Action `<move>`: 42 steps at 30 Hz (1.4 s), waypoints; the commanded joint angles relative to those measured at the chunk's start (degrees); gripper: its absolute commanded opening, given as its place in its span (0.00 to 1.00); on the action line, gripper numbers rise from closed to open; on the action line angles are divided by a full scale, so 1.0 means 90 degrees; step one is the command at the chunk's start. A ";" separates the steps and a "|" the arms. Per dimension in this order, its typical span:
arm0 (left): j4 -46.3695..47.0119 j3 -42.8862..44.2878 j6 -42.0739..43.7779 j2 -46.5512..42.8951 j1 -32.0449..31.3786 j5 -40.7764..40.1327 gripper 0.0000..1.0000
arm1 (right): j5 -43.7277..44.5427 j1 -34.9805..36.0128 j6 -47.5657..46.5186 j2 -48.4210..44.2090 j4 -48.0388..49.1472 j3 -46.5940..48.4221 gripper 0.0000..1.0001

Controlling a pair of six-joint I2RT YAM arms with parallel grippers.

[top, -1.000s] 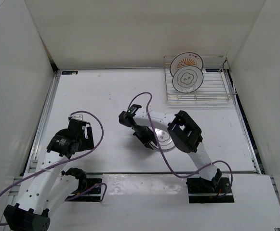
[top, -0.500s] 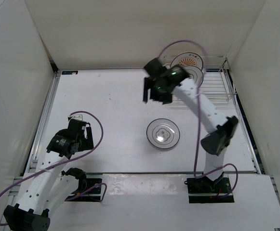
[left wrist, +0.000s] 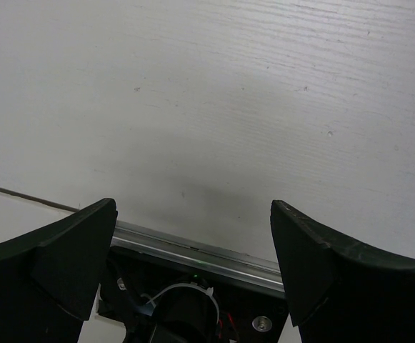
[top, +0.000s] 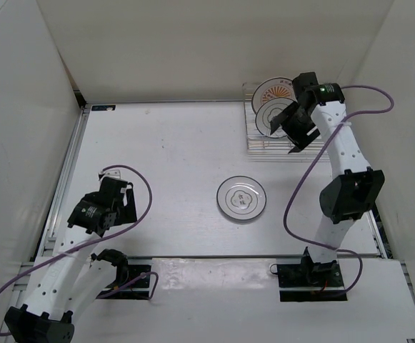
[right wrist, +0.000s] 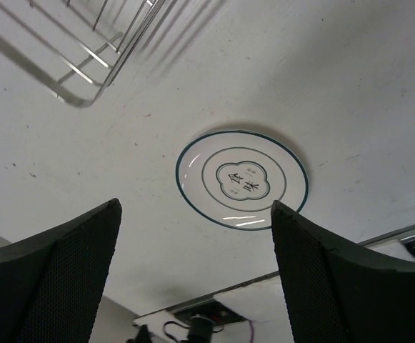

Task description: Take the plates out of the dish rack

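The dish rack (top: 263,147) stands at the back right. Two plates stand upright in it: one with an orange sunburst centre (top: 274,89) and, in front of it, a white flower-ring plate (top: 269,116). A third white plate (top: 241,199) lies flat on the table, also seen in the right wrist view (right wrist: 241,179). My right gripper (top: 293,129) hovers open over the rack, just right of the white plate, holding nothing (right wrist: 193,275). A corner of the rack (right wrist: 86,61) shows at the upper left of the right wrist view. My left gripper (top: 118,197) rests open at the near left (left wrist: 193,275).
White walls enclose the table on three sides. A metal rail (top: 70,164) runs along the left edge and another (top: 364,186) along the right. Purple cables (top: 298,187) loop off both arms. The left arm's base mount (left wrist: 186,307) shows between its fingers.
My right arm has let go of the white plate on the table, opened, and swung up and back right to the dish rack. The left arm has not moved.
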 commanded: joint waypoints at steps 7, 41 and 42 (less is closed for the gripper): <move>0.0024 0.0248 0.0087 0.0055 -0.0017 -0.0254 1.00 | -0.0706 -0.0749 0.1875 0.0565 0.0095 -0.0419 0.78; 0.0083 0.0209 0.0360 0.0680 0.0022 -0.0664 1.00 | -0.0618 -0.1481 0.2571 0.0810 0.1824 -0.2256 0.38; 0.0102 0.0209 0.0370 0.0661 0.0022 -0.0664 1.00 | -0.0618 -0.1481 0.2581 0.0703 0.1853 -0.2382 0.38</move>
